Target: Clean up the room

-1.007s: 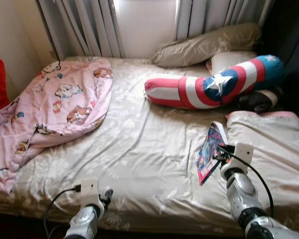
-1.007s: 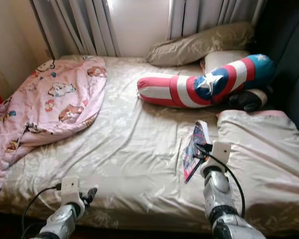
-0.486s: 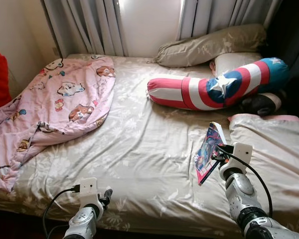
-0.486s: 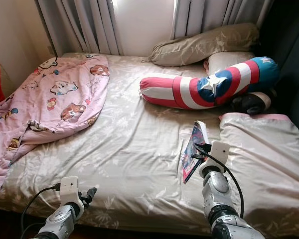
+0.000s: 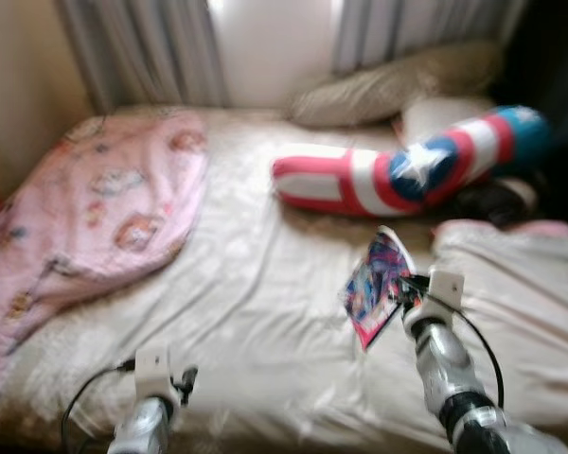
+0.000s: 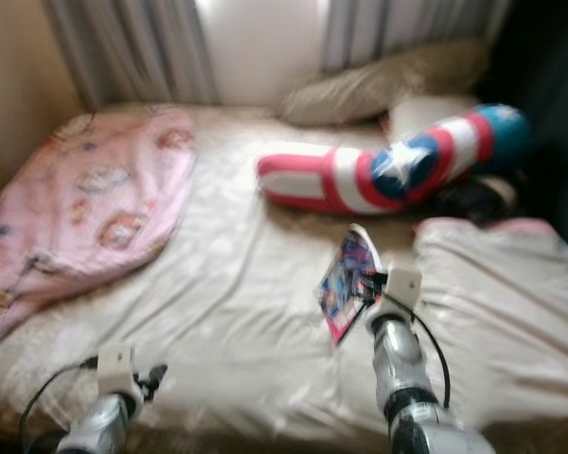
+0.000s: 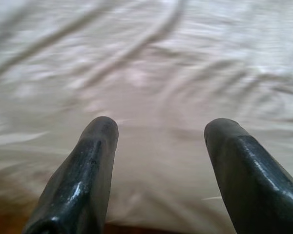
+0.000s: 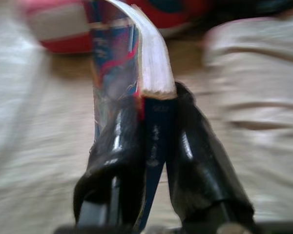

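My right gripper (image 5: 400, 291) is shut on a colourful book (image 5: 373, 287), holding it lifted above the beige bed sheet (image 5: 265, 312). In the right wrist view the book (image 8: 136, 63) stands clamped between both black fingers (image 8: 112, 161), its pages curling over. My left gripper (image 5: 183, 383) hovers low at the bed's front edge, open, and its fingers (image 7: 83, 180) have only sheet between them. The picture is blurred by motion.
A pink cartoon blanket (image 5: 85, 208) lies on the bed's left side. A red, white and blue star bolster (image 5: 407, 170) and beige pillows (image 5: 388, 85) lie at the head. A folded beige duvet (image 5: 521, 284) covers the right side. Curtains (image 5: 142, 47) hang behind.
The right gripper has kept the book at about the same height and carried it slightly left. The camera is moving, so the whole view has blurred.
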Tool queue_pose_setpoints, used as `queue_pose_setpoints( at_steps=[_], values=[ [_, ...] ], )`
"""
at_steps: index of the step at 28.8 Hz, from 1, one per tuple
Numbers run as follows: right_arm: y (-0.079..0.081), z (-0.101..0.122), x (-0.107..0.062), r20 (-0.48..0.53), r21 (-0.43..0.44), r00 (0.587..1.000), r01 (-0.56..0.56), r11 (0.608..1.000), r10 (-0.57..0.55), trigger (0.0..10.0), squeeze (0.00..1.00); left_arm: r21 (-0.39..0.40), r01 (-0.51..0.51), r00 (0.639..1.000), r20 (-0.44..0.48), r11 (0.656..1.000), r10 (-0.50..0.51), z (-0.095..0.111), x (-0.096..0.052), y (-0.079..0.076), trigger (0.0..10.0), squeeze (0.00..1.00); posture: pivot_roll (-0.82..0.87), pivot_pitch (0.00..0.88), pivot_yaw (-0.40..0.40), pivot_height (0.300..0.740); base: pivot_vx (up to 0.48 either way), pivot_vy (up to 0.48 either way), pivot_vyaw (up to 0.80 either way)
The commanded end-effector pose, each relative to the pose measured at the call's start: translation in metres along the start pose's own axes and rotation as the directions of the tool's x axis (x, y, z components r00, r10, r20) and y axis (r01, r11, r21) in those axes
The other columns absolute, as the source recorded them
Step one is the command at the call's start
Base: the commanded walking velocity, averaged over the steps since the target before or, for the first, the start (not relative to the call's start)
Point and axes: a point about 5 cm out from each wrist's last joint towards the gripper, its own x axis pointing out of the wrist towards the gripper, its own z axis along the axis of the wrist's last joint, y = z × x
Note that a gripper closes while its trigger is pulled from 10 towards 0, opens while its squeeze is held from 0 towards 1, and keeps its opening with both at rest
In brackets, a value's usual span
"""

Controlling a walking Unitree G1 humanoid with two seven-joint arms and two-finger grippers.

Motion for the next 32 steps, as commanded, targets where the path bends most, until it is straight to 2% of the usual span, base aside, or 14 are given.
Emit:
queue_pose_setpoints(
  at_steps=[1,10,14,16,19,32],
  values=[
    [0.017,0.017,0.007,0.076,0.009,0.996,-0.043,0.999,0.042,10.0,0.0,0.011,-0.054,0.998,-0.02,0.998,0.054,-0.004,-0.004,0.019,10.0,0.0,0.08,0.0,-0.019,0.74,0.0,0.0,0.0],
    [0.019,0.019,0.007,0.089,0.017,0.994,-0.065,0.998,0.063,10.0,0.0,0.014,-0.057,0.998,-0.018,0.998,0.057,-0.004,-0.004,0.02,10.0,0.0,0.08,0.0,-0.018,0.74,0.0,0.0,0.0],
    [0.029,0.019,0.007,0.102,0.052,0.983,-0.157,0.986,0.151,10.0,0.0,0.011,-0.062,0.998,0.002,0.998,0.062,0.001,-0.003,0.02,10.0,0.0,0.08,0.0,-0.016,0.74,0.0,0.0,0.0],
    [0.034,0.019,0.007,0.096,0.053,0.974,-0.21,0.976,0.205,10.0,0.0,0.009,-0.062,0.998,0.019,0.998,0.062,0.007,-0.001,0.019,10.0,0.0,0.08,0.0,-0.016,0.74,0.0,0.0,0.0],
    [0.037,0.019,0.007,0.107,0.067,0.969,-0.23,0.971,0.223,10.0,0.0,0.004,-0.058,0.998,0.033,0.998,0.058,0.012,0.001,0.018,10.0,0.0,0.08,0.0,-0.016,0.74,0.0,0.0,0.0],
    [0.036,0.015,0.006,0.097,0.054,0.969,-0.232,0.971,0.226,10.0,0.0,-0.021,0.003,0.985,0.175,1.0,0.001,0.048,0.01,0.0,10.0,0.0,0.07,0.0,-0.01,0.74,0.0,0.0,0.0]
  ],
)
